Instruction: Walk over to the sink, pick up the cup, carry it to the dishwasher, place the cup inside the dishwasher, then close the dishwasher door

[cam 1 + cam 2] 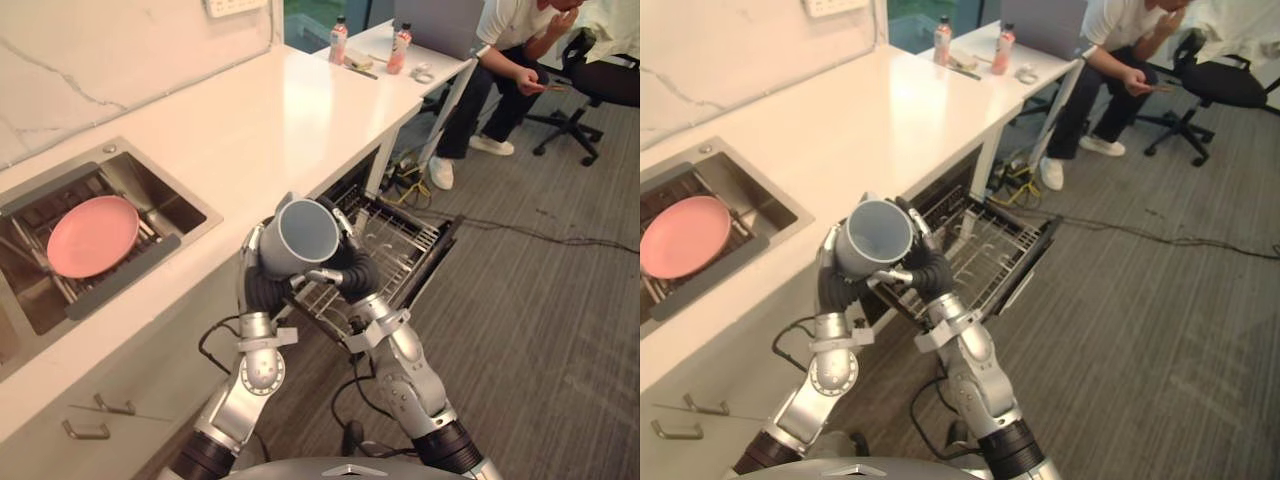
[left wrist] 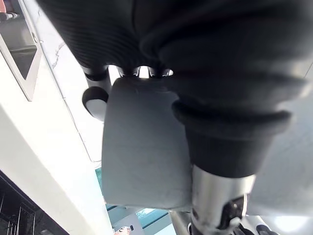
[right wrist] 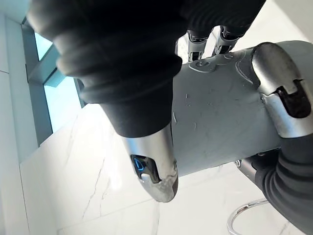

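A humanoid robot stands at a kitchen counter [image 1: 280,110] with a grey cup [image 1: 305,238] clasped between both hands, held in the air just off the counter's front edge and above the near left corner of the open dishwasher [image 1: 438,252]. The left hand [image 1: 258,262] wraps the cup's left side and the right hand [image 1: 350,262] its right side. In both wrist views the fingers curl round the cup's wall, with a right fingertip [image 3: 286,100] pressed flat on it. The cup is tipped, its open mouth turned up and toward the robot's head, and from here it looks empty. Below and to the right, the dishwasher's wire rack [image 1: 400,240] is pulled out over the grey carpet [image 1: 540,330], and I can see nothing standing in the part that shows. To the left, well apart from the cup, the steel sink [image 1: 185,205] is sunk into the white counter, and a pink plate [image 1: 92,235] lies in it. At the far right a person [image 1: 510,60] sits by a black office chair [image 1: 590,90] at a white desk [image 1: 440,68] that carries two pink-labelled bottles [image 1: 338,40] and a laptop [image 1: 440,25].
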Controlling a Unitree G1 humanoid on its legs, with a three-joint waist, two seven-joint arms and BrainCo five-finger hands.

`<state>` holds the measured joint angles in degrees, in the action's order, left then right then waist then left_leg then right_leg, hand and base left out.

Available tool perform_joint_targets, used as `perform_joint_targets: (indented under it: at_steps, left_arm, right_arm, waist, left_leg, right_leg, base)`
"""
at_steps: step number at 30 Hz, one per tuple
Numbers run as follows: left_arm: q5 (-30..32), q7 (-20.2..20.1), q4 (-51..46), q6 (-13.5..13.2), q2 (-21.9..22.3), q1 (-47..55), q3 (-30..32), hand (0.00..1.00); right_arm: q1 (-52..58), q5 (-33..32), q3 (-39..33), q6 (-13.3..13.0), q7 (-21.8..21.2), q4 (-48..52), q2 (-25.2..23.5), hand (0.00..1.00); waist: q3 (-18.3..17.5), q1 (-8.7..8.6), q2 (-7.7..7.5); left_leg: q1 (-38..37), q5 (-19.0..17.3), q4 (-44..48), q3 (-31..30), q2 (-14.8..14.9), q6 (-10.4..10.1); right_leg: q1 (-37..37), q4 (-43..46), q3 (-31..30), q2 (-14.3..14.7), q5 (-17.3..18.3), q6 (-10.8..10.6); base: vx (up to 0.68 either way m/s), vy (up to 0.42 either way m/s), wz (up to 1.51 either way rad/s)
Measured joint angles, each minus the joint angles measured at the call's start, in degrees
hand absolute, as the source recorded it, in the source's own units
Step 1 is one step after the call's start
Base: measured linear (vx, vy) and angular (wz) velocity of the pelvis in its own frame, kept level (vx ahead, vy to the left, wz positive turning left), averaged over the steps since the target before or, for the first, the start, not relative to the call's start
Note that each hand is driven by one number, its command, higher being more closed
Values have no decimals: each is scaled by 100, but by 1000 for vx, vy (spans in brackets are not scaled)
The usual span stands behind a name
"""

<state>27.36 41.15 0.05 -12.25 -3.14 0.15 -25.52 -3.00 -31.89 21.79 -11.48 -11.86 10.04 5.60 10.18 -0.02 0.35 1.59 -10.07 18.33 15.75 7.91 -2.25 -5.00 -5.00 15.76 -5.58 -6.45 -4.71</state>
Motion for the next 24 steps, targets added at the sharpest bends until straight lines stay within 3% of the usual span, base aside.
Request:
perform_joint_targets:
  at_steps: [4, 5, 19, 22, 23, 24]
  left_arm:
    - [54, 7, 74, 97, -29, 0, -142, 100]
    - [79, 7, 78, 108, -29, 1, -183, 100]
    - [99, 121, 162, 144, -36, 64, -209, 100]
    - [90, 121, 239, 144, -35, 64, -201, 100]
    - [68, 120, 299, 144, -36, 64, -197, 0]
    - [25, 113, 312, 144, -36, 65, -199, 0]
  right_arm:
    - [-15, 267, -2, -2, 114, -128, 24, 0]
    - [-49, 325, 10, 1, 126, -228, 37, 100]
    - [-56, 536, 105, -1, 287, -229, 202, 100]
    - [-55, 640, 150, -6, 516, -228, 211, 100]
    - [-55, 806, 179, -6, 652, -228, 212, 100]
    - [-55, 892, 191, -6, 720, -228, 212, 100]
  waist:
    - [-12, -2, 11]
    - [-15, 1, 11]
    - [-188, 5, 117]
    - [-218, 3, 128]
    - [-222, 2, 133]
    - [-222, 2, 133]
  left_leg:
    - [-2, 0, 18, 2, -2, 1]
    - [-3, 0, 26, 3, -1, 2]
    - [-1, 2, 52, 53, 39, -6]
    - [-2, 5, 57, 61, 47, -9]
    - [-6, 6, 57, 68, 49, -10]
    - [-7, 6, 57, 70, 49, -10]
  right_leg:
    - [-5, 0, -24, 0, -21, -2]
    - [-7, -1, -30, 0, -27, 0]
    - [13, -2, -95, 14, -29, 58]
    - [15, -2, -103, 21, -44, 76]
    - [15, -2, -109, 22, -48, 74]
    - [16, -2, -112, 23, -52, 67]
  base:
    - [-19, 3, -1]
    - [-49, 6, -2]
    - [-31, 1, -2]
    - [0, 0, 0]
    - [0, 0, 0]
    - [0, 0, 0]
